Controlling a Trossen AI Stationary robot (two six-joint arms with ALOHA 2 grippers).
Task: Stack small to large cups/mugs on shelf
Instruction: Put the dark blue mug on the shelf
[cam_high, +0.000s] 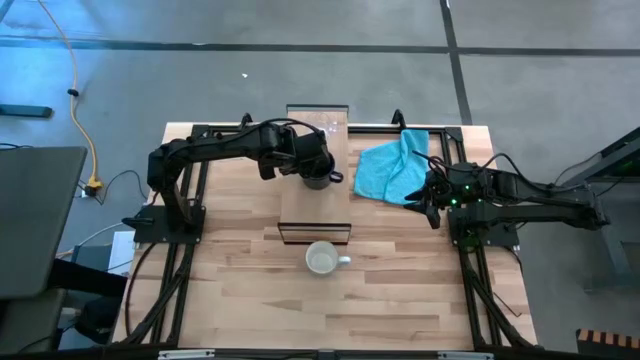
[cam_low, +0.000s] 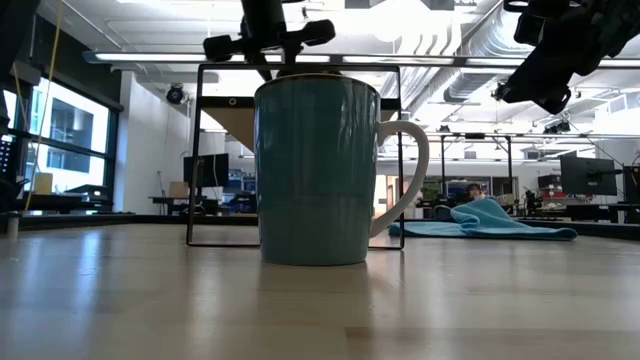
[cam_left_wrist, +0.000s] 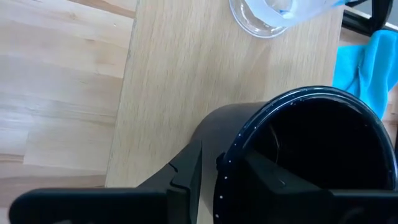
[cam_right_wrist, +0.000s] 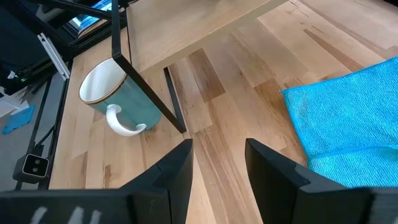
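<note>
The light-wood shelf (cam_high: 315, 208) stands mid-table on a dark frame (cam_low: 195, 150). A clear glass cup (cam_high: 326, 125) (cam_left_wrist: 264, 15) stands on the shelf's far part. My left gripper (cam_high: 318, 172) is part open around the rim of a black mug (cam_left_wrist: 311, 143) over the middle of the shelf. A mug with a teal wall, white inside and white handle (cam_high: 322, 260) (cam_low: 318, 170) stands upright on the table in front of the shelf's near end. My right gripper (cam_high: 428, 200) (cam_right_wrist: 217, 162) is open and empty above the table beside a turquoise cloth. My left gripper straddles the black mug's rim (cam_left_wrist: 231, 163), with one finger inside (cam_left_wrist: 280, 183) the mug and one outside (cam_left_wrist: 186, 177) against the wall. The fingers come from above, pointing down. The mug is upright over the shelf board. I cannot tell whether its base rests on the board.
A turquoise cloth (cam_high: 392, 168) (cam_right_wrist: 348, 118) lies crumpled on the table at the far right, close to the shelf's right side. Bare wooden table (cam_high: 400, 300) stretches along the near side. Dark arm frames run along both table sides.
</note>
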